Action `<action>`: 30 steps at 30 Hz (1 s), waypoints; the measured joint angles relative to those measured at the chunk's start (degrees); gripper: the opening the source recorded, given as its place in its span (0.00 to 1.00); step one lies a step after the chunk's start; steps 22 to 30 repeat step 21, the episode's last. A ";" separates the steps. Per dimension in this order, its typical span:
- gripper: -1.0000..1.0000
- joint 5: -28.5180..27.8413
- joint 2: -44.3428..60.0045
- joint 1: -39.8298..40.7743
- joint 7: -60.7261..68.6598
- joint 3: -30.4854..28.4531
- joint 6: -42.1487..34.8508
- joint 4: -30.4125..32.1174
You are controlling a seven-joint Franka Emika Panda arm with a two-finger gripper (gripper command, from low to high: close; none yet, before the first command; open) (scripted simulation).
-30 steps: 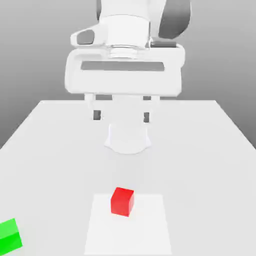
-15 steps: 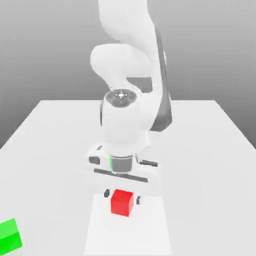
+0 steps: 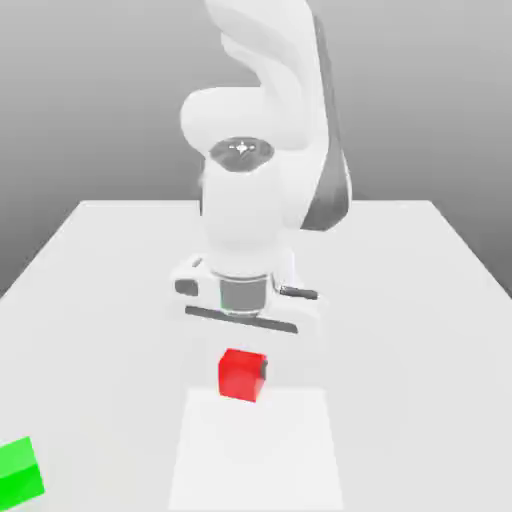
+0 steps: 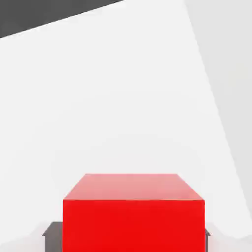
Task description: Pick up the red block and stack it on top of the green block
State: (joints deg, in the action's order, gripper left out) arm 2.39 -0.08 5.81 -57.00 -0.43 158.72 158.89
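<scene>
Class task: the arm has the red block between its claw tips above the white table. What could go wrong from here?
1. The red block is gripped only at its sides by the claw; it could slip during the carry.
2. The green block sits near the table corner; a slightly off placement might knock it off.

Bright, even simulator light, no glare

The white table (image 3: 420, 300) is evenly lit and edges stay crisp (no blur); the backdrop grades from paler grey above to dark below.
</scene>
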 joint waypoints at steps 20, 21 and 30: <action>1.00 4.83 22.52 16.59 10.36 -8.57 -7.81 -30.00; 1.00 4.83 22.52 16.59 10.36 -8.57 -7.81 -30.00; 1.00 4.83 22.52 16.59 10.36 -8.57 -7.81 -30.00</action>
